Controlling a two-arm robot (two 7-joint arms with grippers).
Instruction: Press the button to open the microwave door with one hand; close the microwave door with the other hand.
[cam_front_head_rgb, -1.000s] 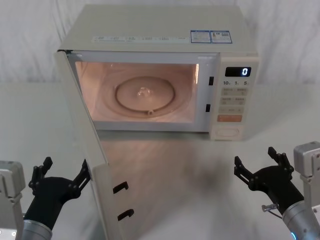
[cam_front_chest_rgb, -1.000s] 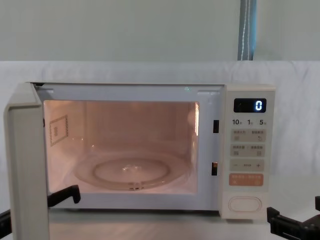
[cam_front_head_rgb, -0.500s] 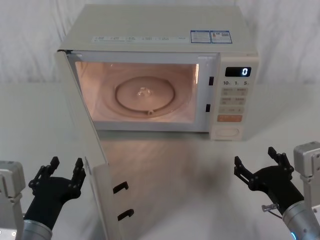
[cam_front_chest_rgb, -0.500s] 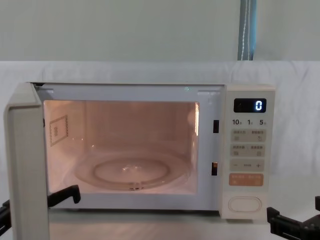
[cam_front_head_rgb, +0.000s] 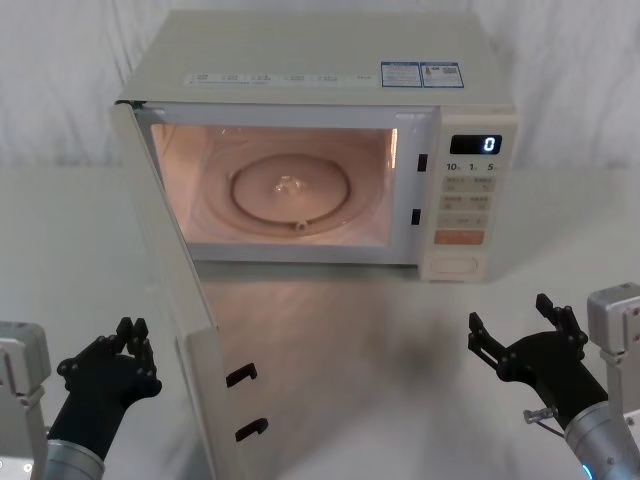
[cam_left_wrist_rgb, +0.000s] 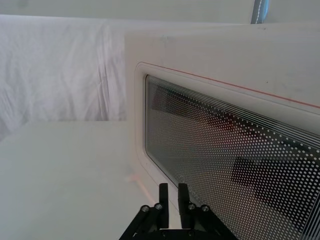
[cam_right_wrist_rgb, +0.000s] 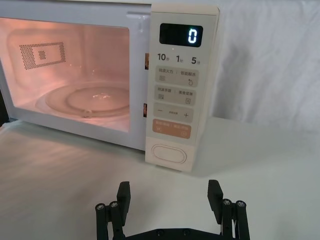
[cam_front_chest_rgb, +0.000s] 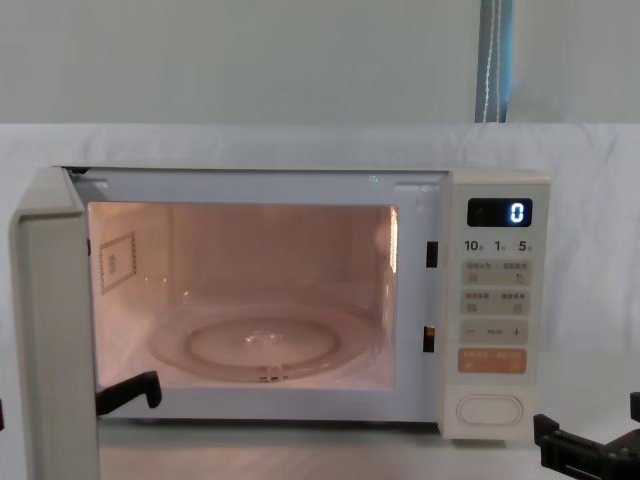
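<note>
Closest to me, my left gripper (cam_front_head_rgb: 132, 333) sits low on the left side of the white tabletop (cam_front_head_rgb: 330, 330), just outside the open microwave door (cam_front_head_rgb: 170, 270). Its jaws are pinched together with nothing between them. In the left wrist view the two black fingertips (cam_left_wrist_rgb: 163, 192) stand side by side with just a thin slit between them, right next to the dotted dark window (cam_left_wrist_rgb: 235, 165) on the door's outer face, but I cannot tell if they touch it. My right gripper (cam_front_head_rgb: 515, 330) sits low on the right side of the tabletop, well apart from the microwave (cam_front_head_rgb: 320, 140). Its jaws are spread wide and hold nothing. In the right wrist view it points at the control panel (cam_right_wrist_rgb: 177, 90). Farther out, the door swings out on its left hinge toward me, so I see its inner side and two dark latch hooks (cam_front_head_rgb: 243, 400) near its free edge. Behind it the inside of the microwave glows pinkish orange, with the round glass turntable (cam_front_head_rgb: 290, 187) lying flat on the floor of it. At the top of the panel, the black display (cam_front_chest_rgb: 500, 212) shows a 0. Below it come small cream keys, then an orange button (cam_front_chest_rgb: 492, 360), and at the very bottom the wide cream button (cam_front_chest_rgb: 490, 409), with nothing touching it.
</note>
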